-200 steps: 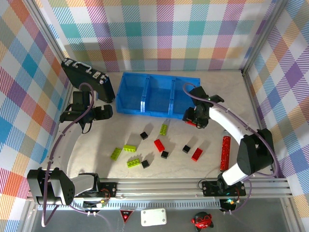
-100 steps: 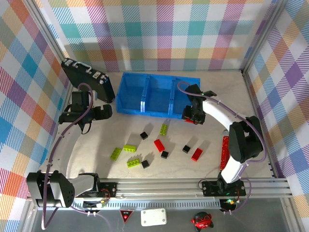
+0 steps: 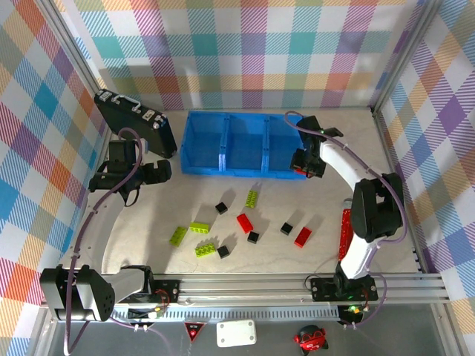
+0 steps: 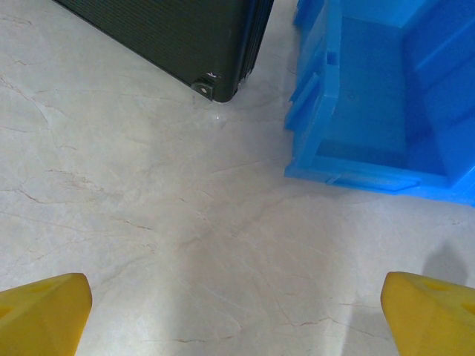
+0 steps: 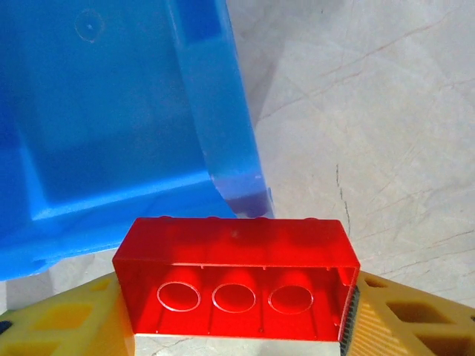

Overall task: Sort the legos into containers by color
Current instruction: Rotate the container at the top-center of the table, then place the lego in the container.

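My right gripper (image 3: 303,166) is shut on a red brick (image 5: 236,248), gripped between its yellow fingers (image 5: 67,319) with the hollow underside facing the camera. It hangs at the front right corner of the blue bin (image 3: 223,144), just off the right compartment (image 5: 104,111). Loose on the table lie green bricks (image 3: 251,198) (image 3: 199,228), red bricks (image 3: 244,222) (image 3: 302,236) and black cubes (image 3: 221,208) (image 3: 286,228). My left gripper (image 3: 159,172) stands open over bare table left of the bin, its fingertips (image 4: 41,315) far apart.
A black case (image 3: 133,119) leans at the back left, its corner (image 4: 215,85) close to the bin's left wall (image 4: 312,96). A long red stick (image 3: 346,233) lies at the right. Checkered walls close in the table.
My right gripper has moved the red brick only slightly, still by the bin's right compartment corner. The left arm has barely shifted.
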Available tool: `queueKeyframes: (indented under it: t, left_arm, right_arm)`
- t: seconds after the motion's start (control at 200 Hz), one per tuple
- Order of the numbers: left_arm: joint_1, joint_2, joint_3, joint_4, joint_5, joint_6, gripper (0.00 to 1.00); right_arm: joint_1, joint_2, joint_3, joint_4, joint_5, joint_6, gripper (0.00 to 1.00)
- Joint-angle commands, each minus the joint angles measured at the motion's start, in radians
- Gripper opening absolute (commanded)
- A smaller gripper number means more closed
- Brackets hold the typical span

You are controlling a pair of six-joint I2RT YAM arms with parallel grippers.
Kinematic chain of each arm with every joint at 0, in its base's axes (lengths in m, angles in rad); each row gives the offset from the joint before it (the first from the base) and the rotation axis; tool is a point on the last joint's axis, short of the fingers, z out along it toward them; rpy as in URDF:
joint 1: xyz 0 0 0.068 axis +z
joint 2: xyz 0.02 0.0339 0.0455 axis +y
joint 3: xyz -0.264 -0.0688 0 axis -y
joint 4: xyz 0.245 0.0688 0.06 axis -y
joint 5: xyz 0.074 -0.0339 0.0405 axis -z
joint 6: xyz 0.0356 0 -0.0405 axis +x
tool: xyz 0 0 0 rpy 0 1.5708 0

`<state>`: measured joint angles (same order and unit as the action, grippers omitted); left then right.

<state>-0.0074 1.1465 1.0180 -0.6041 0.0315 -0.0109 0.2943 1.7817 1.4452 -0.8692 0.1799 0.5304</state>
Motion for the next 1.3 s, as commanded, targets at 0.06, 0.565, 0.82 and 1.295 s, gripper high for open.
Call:
queueKeyframes:
  t: [0.06,0.565,0.82,1.295]
  left_arm:
    - [0.012,-0.018,0.009,-0.026,-0.012,-0.006,1.0]
    - [0.012,-0.003,0.013,-0.034,-0.009,-0.006,1.0]
    - [0.012,-0.001,0.013,-0.037,-0.01,-0.006,1.0]
    - [0.012,0.002,0.013,-0.039,-0.01,-0.006,1.0]
  right_arm:
    - [0.001,0.01,0.08,-0.017,-0.15,-0.073,0.57]
    - [0.049,0.217,0.325,-0.098,-0.166,-0.126,0.58]
    - [0.048,0.333,0.418,-0.137,-0.113,-0.17,0.59]
    - [0.048,0.451,0.448,-0.129,-0.082,-0.188,0.61]
